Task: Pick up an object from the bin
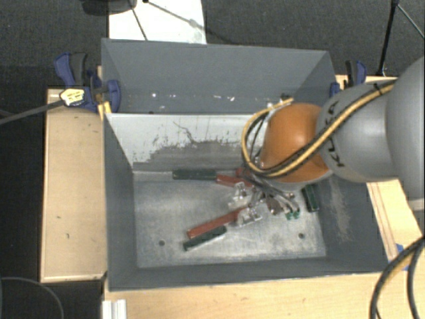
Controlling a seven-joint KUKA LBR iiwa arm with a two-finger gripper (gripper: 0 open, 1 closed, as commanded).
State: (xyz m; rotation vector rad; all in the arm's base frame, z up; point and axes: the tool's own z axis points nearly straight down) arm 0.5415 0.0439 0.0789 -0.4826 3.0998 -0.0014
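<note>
A red-brown stick (207, 229) lies slantwise near the middle of the bin (123, 198) floor. Its upper right end runs in under the gripper (247, 206), which seems to touch it there, though the metal parts crowd together too much to be sure. Whether the gripper is clenched or released, I cannot tell.

Just beside the stick, on its front side, lies a shorter dark green stick (199, 242). Behind the gripper, a dark green bar (194, 174) lies along the foot of the back wall, with a red-brown piece (229, 178) at its right end. To the gripper's right lie a green block (311, 198) and a small green bit (292, 213). The arm's orange cover (292, 141) hangs above.
</note>
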